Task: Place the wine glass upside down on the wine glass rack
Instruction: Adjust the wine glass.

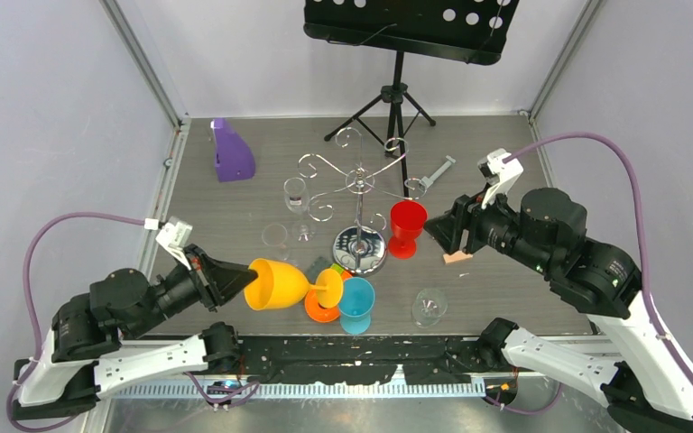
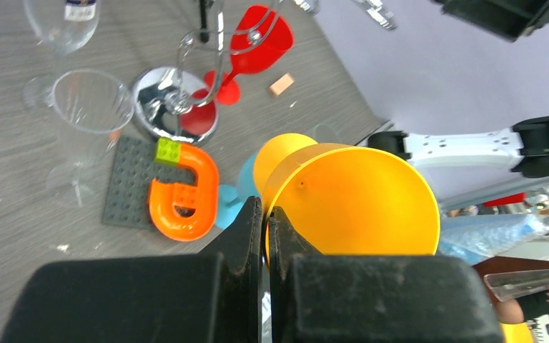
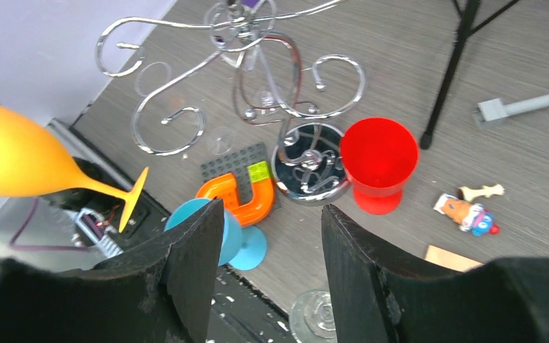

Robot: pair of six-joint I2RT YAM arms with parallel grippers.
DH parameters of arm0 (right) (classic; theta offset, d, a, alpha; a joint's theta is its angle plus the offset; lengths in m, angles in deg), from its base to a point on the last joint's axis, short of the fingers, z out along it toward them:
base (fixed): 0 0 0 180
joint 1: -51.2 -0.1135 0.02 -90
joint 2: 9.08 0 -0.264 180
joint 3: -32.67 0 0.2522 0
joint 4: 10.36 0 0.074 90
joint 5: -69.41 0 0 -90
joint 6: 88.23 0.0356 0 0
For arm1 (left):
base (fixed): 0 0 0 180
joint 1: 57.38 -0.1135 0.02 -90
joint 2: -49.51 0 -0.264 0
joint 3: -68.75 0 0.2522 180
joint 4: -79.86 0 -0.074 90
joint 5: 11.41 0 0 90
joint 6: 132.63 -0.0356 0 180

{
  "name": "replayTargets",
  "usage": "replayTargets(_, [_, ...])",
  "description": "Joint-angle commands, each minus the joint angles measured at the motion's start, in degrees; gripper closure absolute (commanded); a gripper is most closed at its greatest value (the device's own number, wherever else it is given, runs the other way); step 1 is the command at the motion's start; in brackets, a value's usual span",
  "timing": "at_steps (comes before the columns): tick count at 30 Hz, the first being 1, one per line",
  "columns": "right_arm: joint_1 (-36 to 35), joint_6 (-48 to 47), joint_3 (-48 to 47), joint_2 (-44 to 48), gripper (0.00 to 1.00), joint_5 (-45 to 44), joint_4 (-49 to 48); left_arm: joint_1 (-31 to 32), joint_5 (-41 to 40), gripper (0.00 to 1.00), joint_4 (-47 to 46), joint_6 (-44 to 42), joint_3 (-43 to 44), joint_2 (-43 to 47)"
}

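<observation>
I hold the yellow wine glass (image 1: pixel 275 284) rim clamped in the left gripper (image 2: pixel 264 214), tipped sideways for inverting onto the wine glass rack (image 1: pixel 358 180); right gripper (image 3: pixel 271 211) apart, empty.

Cup (image 1: pixel 407 221) right of rack (image 1: pixel 361 247), perhaps touching

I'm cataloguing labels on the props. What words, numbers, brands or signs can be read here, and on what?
None can be read.
Sticker on the clear glass at the table's left: has print, too blurred to read.
No other lettering shows on any item.
</observation>
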Motion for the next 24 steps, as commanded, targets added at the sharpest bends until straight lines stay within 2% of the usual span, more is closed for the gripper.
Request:
replayTargets(1, [0.24, 2.92, -3.18, -0.97, 0.4, 8.3, -2.67, 0.25, 2.62, 1.0, -11.18, -3.13, 0.96, -0.36])
replayTargets(6, [0.22, 7.43, -3.53, -2.0, 0.29, 14.76, -4.0, 0.3, 5.42, 1.0, -14.94, -5.8, 4.08, -5.94])
replayTargets(13, [0.21, 10.99, -3.06, -2.49, 0.23, 19.64, -4.25, 0.25, 7.72, 1.0, -19.67, -8.59, 7.77, -11.36])
replayTargets(24, [0.24, 13.5, 0.19, -0.7, 0.23, 21.41, -1.53, 0.3, 9.58, 1.0, -21.8, -11.69, 14.88, -19.84])
